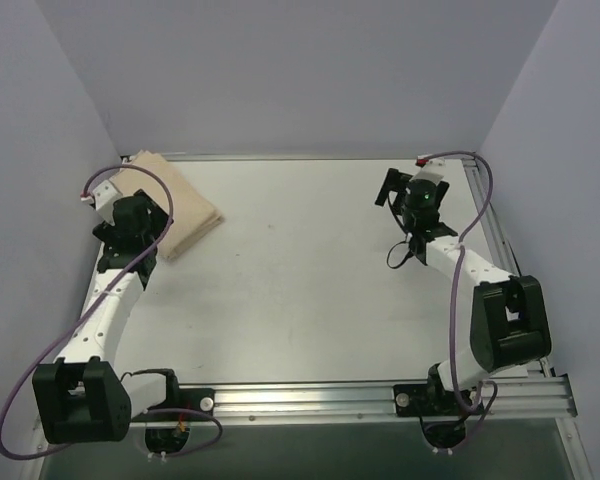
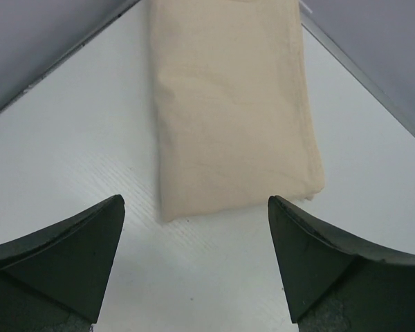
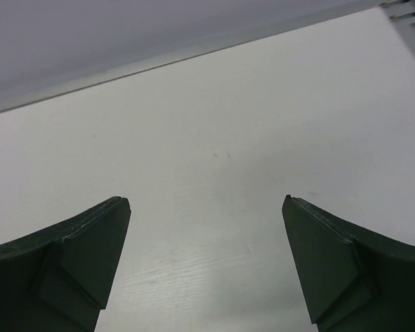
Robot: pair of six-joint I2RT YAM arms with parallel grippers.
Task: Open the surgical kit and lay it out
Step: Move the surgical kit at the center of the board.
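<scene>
The surgical kit is a folded beige wrap bundle [image 1: 180,215] lying at the back left of the white table. It is closed; the steel tray, scissors and tweezers are hidden. In the left wrist view the bundle [image 2: 228,104] lies just ahead of my open left gripper [image 2: 196,204], whose jaws stand wide apart over bare table short of the bundle's near edge. In the top view the left gripper [image 1: 138,212] overlaps the bundle's left side. My right gripper [image 1: 392,188] is open and empty at the back right, and it shows over bare table in the right wrist view [image 3: 206,202].
Grey walls enclose the table on three sides. A metal rail [image 1: 490,230] runs along the right edge and another [image 1: 380,398] along the front by the arm bases. Purple cables loop off both arms.
</scene>
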